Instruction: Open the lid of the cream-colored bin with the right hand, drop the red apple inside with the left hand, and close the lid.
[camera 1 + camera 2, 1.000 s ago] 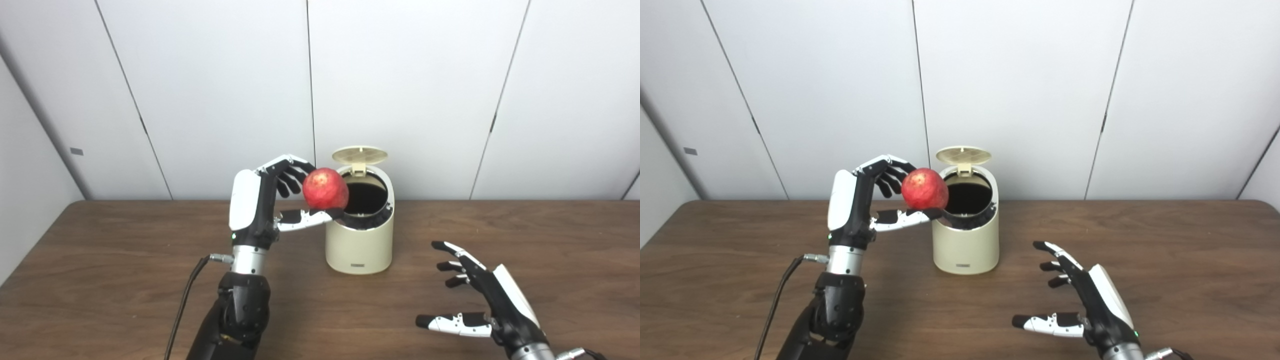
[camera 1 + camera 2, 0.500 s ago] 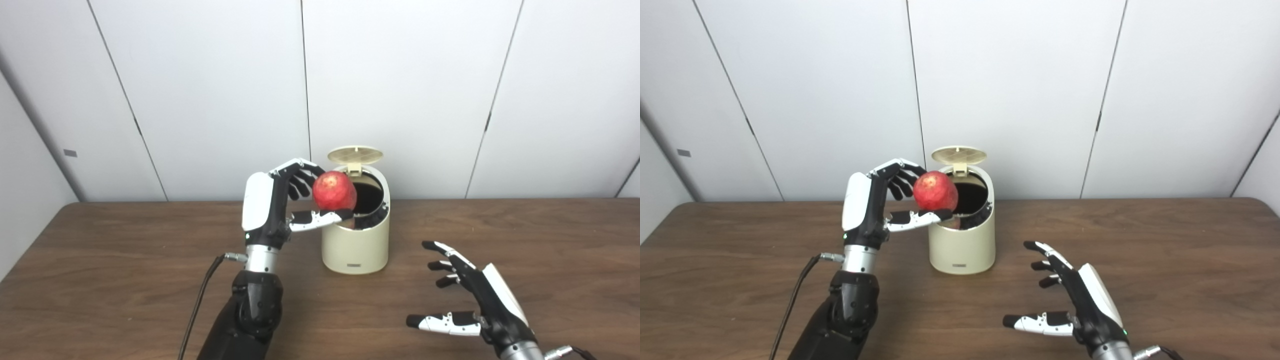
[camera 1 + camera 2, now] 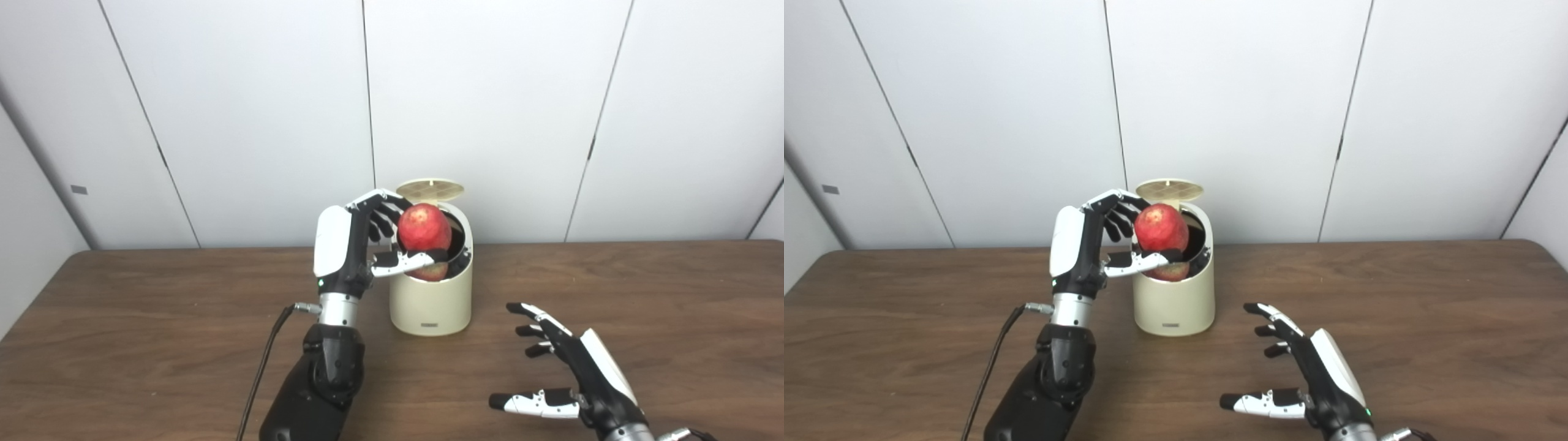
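Your left hand [image 3: 352, 245] is clamped on the round red apple [image 3: 424, 228], thumb under it and fingers curled over the top and far side, palm upright and facing the bin. The apple sits at the hand's own fingertips, to the right of the palm, and it hangs over the near-left part of the dark mouth of the cream-colored cylindrical bin [image 3: 432, 300]; it looks slightly taller than wide, its long axis close to upright and leaning a little, though you cannot tell which end is the stem. A reddish patch shows on the inner rim just below the thumb, probably a reflection. The bin's round cream lid [image 3: 430, 189] stands tipped back at the rear hinge, so the opening is clear. What the drop turns on is that the apple lies above the opening, not past the rim; by the look of it, it wants a touch more travel to the right before you let go. Your right hand [image 3: 576, 380] hovers low over the brown wooden table [image 3: 122, 343], fingers spread and holding nothing, off to the right of the bin.
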Robot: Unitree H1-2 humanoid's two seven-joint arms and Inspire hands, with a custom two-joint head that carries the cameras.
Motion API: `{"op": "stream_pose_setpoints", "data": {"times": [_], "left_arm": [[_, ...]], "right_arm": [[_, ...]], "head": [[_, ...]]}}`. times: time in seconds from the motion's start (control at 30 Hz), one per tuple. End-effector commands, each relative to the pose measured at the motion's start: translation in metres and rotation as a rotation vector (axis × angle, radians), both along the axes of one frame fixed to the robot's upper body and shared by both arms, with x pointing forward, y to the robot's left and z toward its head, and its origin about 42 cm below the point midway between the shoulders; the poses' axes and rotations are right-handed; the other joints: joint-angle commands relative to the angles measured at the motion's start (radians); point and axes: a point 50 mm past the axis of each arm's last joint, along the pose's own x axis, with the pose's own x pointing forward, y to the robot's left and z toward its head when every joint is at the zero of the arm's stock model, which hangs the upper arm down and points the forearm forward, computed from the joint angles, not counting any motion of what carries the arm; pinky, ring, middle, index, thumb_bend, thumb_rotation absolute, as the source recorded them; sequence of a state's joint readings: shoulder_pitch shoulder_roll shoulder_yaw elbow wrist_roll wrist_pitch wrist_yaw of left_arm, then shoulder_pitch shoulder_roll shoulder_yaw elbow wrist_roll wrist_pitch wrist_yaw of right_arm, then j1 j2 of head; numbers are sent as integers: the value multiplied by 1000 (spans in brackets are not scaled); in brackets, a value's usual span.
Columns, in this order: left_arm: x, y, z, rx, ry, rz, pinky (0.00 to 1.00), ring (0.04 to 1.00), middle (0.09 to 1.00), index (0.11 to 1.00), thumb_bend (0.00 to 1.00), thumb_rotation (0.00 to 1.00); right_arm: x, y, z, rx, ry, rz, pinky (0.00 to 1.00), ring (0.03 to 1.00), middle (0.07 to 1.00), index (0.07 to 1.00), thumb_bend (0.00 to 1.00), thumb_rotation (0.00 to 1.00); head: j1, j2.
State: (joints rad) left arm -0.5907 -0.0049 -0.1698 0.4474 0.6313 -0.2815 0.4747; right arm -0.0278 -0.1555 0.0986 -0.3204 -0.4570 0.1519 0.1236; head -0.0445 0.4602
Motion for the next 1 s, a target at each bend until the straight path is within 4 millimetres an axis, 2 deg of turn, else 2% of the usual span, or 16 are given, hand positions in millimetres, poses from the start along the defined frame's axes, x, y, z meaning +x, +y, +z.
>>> {"op": "stream_pose_setpoints", "data": {"times": [0.0, 0.17, 0.27, 0.3, 0.33, 0.4, 0.57, 0.7, 0.97], "left_arm": [[9, -10, 28, -33, -85, -20, 273, 363, 440, 502, 526, 0], [14, -15, 26, -14, -63, -17, 261, 374, 446, 503, 525, 0], [17, -16, 23, 41, -35, -1, 307, 436, 457, 523, 522, 0], [17, -17, 22, 55, -30, 7, 349, 471, 536, 611, 741, 74], [17, -17, 21, 62, -28, 12, 375, 490, 570, 656, 823, 109], [17, -17, 20, 66, -25, 17, 406, 502, 601, 698, 903, 152], [16, -16, 19, 67, -21, 19, 413, 506, 603, 703, 937, 182], [15, -14, 19, 64, -28, 15, 414, 508, 594, 676, 923, 167], [12, -11, 20, 51, -37, 8, 391, 505, 589, 653, 915, 159]], "right_arm": [[0, 2, 19, 15, -92, 3, 663, 794, 908, 841, 694, 202], [-1, 2, 19, 21, -90, 3, 672, 797, 906, 844, 690, 188], [-1, 1, 19, 21, -91, 3, 668, 793, 906, 845, 689, 186], [-2, 1, 19, 22, -92, 3, 667, 791, 906, 845, 690, 186], [-2, 1, 19, 23, -92, 3, 671, 794, 906, 845, 691, 184], [-2, 0, 18, 30, -93, 5, 676, 797, 908, 845, 692, 179], [-1, -1, 19, 29, -89, 6, 674, 797, 909, 847, 692, 202], [0, -1, 19, 29, -84, 1, 612, 762, 908, 848, 688, 224], [0, 0, 19, 27, -92, 2, 612, 763, 908, 846, 681, 216]], "head": [[-1, 1], [-6, 2], [-3, 5], [-2, 5], [-2, 5], [-2, 3], [0, 4], [3, 4], [8, 3]]}}
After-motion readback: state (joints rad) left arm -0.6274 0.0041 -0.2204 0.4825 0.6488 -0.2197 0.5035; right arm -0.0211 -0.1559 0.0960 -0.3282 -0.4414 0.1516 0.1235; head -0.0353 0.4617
